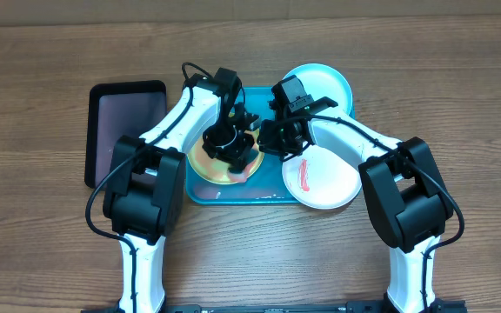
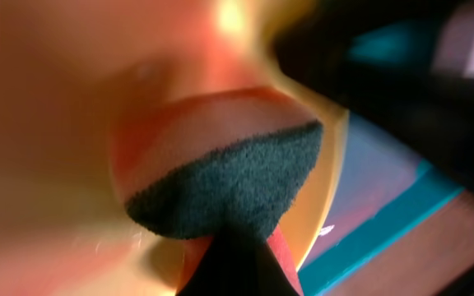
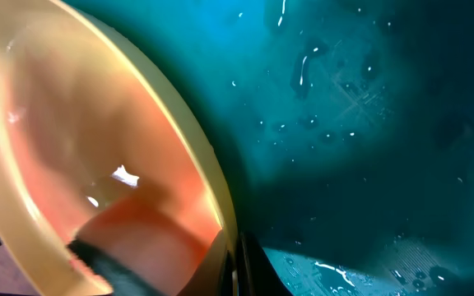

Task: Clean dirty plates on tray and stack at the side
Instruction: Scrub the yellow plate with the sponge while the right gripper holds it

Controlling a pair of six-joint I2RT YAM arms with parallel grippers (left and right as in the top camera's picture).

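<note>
The yellow-green plate point(image 1: 211, 169) lies on the left part of the turquoise tray point(image 1: 233, 196), with red smears on it. My left gripper point(image 1: 227, 143) is shut on a dark sponge point(image 2: 237, 185) and presses it on the plate's red-smeared face point(image 2: 56, 123). My right gripper point(image 1: 270, 142) is shut on the plate's right rim point(image 3: 212, 189), and the tray floor point(image 3: 369, 99) shows beside it. The white plate point(image 1: 333, 187) with a red smear point(image 1: 305, 176) sits at the tray's right end. The light blue plate point(image 1: 333, 83) lies behind it at the back right.
A smaller black tray point(image 1: 124, 130) lies on the wooden table left of the turquoise tray, close to my left arm. Both arms reach in from the near edge and meet over the tray's middle.
</note>
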